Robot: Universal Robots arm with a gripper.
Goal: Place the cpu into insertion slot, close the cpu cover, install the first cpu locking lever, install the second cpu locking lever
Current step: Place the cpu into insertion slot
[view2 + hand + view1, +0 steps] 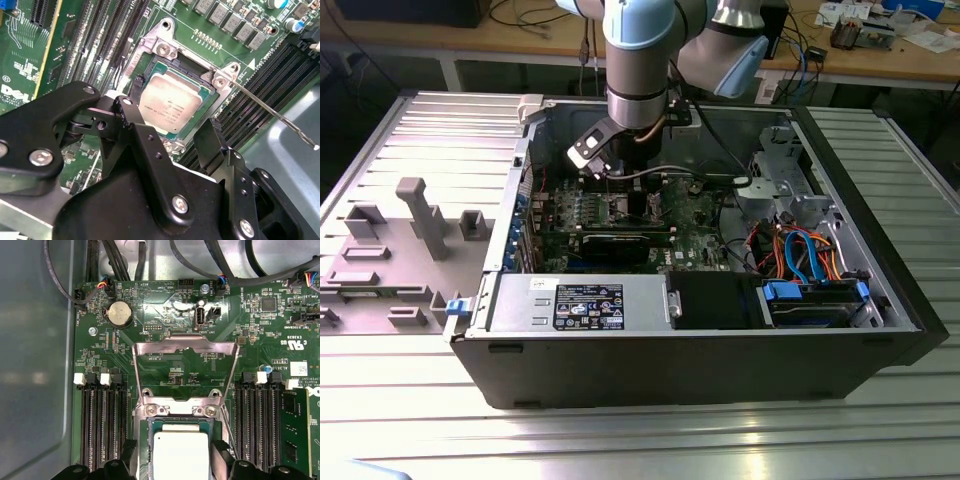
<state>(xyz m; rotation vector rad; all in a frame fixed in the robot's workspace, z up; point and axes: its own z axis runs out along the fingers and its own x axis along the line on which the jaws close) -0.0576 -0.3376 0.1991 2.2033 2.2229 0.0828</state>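
Ribbed metal desk (pixel 620 440), workbench (pixel 910 62) with loose cables along the far wall. An open computer case (pixel 910 300) lies mid-desk. A grey fixture tray (pixel 390 250) sits by the desk edge on the exterior view's left. Nearest the front desk edge, inside the case: power supply (pixel 580 303), then a drive bay with blue and orange cables (pixel 810 250). Beyond them lies the green board (pixel 695 215), with the arm (pixel 638 60) coming down onto it from above. Jaws released: in both wrist views the two black tips straddle the cpu (pixel 180 457), one on each side, with gaps showing and no contact seen. The cpu lies flat in the insertion slot (pixel 160 48), metal top up. The cpu cover (pixel 185 343) is not closed. It is swung back off the slot on its hinge edge, and the board shows through its window. One locking lever (pixel 272 114) is unlatched, a thin wire slanting out from the slot corner over the memory slots (pixel 102 425). The coin cell (pixel 120 314) lies beyond the cover, toward the case wall.
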